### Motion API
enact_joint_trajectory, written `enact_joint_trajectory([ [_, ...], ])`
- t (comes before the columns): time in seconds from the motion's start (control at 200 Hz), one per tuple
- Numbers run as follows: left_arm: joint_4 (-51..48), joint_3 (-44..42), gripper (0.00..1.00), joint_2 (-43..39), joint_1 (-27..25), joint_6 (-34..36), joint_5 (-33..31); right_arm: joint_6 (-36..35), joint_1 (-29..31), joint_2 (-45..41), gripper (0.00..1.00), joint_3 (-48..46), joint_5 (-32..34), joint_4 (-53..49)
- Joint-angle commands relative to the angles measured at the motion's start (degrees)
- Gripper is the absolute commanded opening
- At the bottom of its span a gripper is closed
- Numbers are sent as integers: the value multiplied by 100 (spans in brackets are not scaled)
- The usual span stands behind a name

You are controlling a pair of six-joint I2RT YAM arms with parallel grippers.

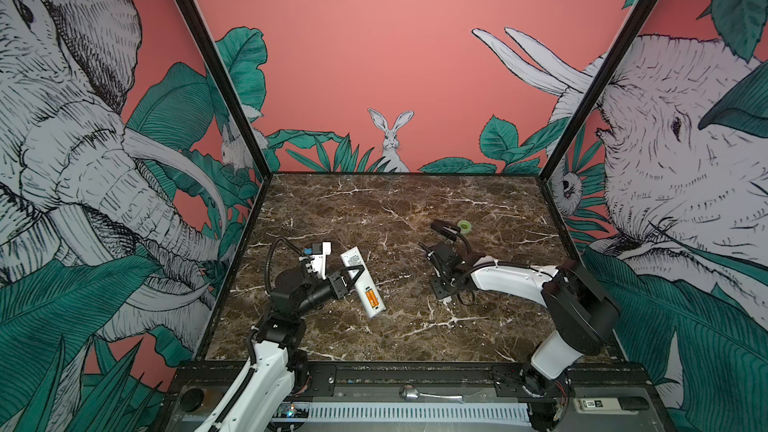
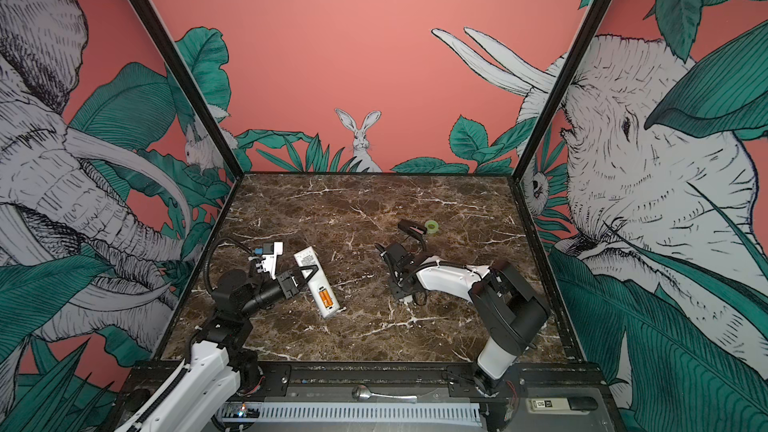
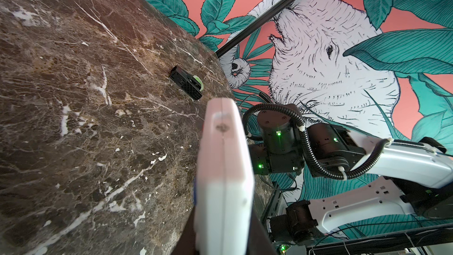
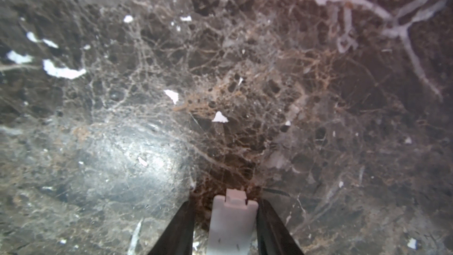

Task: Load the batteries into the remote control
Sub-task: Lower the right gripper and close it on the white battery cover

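The remote control (image 1: pixel 362 282) is held back-up above the brown marble surface (image 1: pixel 374 209), left of the middle, its length running slantwise from far-left to near-right in both top views. Its battery bay at the near end is uncovered, and the two orange batteries (image 1: pixel 372 297) sit side by side inside it, lengthwise along the body. A printed label shows at the far end.

The left gripper (image 1: pixel 356 272) reaches in from the left and is pinched on the remote across its middle, just beyond the bay, with its fingers over the white back but not over the batteries. The left wrist view shows the remote (image 3: pixel 223 180) edge-on, close and blurred, held between the dark fingers.

To the right, well apart from the remote with bare marble between them, the right arm (image 1: pixel 511 280) bends down to the surface. In the right wrist view the right gripper (image 4: pixel 225 201) stands spread around a small white battery cover (image 4: pixel 231 219) that lies flat with its latch tab pointing away. One black finger is against the cover's edge, while a sliver of marble shows between the other finger and the cover.

Farther back, beyond the right gripper, a black stapler-like tool (image 1: pixel 444 229) rests on the marble, with a small green tape roll (image 1: pixel 464 226) just beside it.
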Motion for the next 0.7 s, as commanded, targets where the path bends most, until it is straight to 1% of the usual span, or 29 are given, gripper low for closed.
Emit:
enact_joint_trajectory([
  [0.0, 302, 11, 0, 46, -29, -14, 32, 6, -55, 126, 40, -119, 96, 78],
  [0.41, 451, 16, 0, 193, -63, -54, 10, -71, -71, 186, 32, -88, 123, 26],
  [0.695, 489, -6, 0, 209, -81, -76, -34, -130, -70, -33, 25, -119, 68, 9],
])
